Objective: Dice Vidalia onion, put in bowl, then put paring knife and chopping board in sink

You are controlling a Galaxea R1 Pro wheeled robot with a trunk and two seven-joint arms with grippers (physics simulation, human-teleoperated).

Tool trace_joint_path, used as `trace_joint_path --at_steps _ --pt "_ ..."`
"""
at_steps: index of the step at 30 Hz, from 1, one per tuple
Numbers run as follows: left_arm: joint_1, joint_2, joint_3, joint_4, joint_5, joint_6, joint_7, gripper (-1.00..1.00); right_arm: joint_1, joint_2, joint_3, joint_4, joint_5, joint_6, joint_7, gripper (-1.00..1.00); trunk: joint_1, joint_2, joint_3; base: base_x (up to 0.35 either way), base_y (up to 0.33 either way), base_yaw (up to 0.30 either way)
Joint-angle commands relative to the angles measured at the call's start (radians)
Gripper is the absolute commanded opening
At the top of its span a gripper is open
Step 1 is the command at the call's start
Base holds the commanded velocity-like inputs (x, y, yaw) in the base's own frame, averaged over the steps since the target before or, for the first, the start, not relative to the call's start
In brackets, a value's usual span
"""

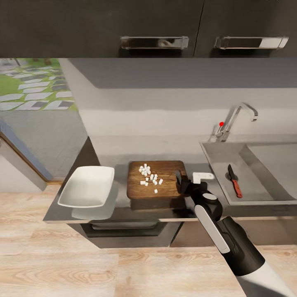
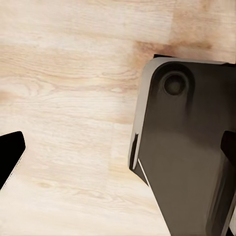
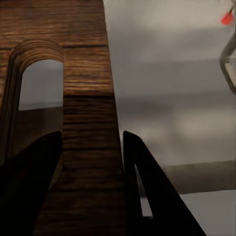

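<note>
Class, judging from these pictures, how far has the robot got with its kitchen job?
Done: onion diced, paring knife in the sink. In hand: right gripper straddles the chopping board's edge. Left: dice still on the board, bowl empty, board not yet in sink.

Soft, even simulator light, slightly blurry render. Wall cabinets (image 1: 144,29) shadow the wall; glare on their handles (image 1: 154,42). Worktop (image 1: 123,212) glossy along its front edge. Right wrist view dim, smeared.
</note>
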Motion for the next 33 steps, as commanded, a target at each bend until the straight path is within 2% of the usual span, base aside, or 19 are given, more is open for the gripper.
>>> trace_joint_path --at_steps 1,16,23,27,33 --pt "0.000 0.001 -0.004 -0.002 0.005 -0.002 0.005 1.00 -0.001 -0.001 0.003 -0.001 -0.008 0.002 -0.010 -1.00 0.001 -0.002 0.000 0.097 0.141 0.000" --pt "0.000 0.001 -0.004 -0.001 0.005 -0.002 0.005 1.00 -0.001 -0.001 0.003 -0.002 -0.008 0.003 -0.010 -1.00 0.001 -0.002 0.024 0.007 0.011 0.000" --pt "0.000 0.001 -0.004 -0.001 0.006 -0.002 0.005 1.00 -0.001 -0.001 0.003 -0.002 -0.008 0.003 -0.011 -1.00 0.001 -0.002 0.035 0.098 0.186 0.000" --pt "0.000 0.001 -0.004 -0.001 0.006 -0.002 0.005 1.00 -0.001 0.000 0.003 -0.002 -0.008 0.027 -0.010 -1.00 0.001 -0.002 0.042 0.107 0.179 0.000" --pt "0.000 0.001 -0.004 -0.001 0.006 -0.002 0.005 1.00 -0.001 0.000 0.003 -0.002 -0.008 0.032 -0.010 -1.00 0.001 -0.002 0.051 0.020 0.048 0.000"
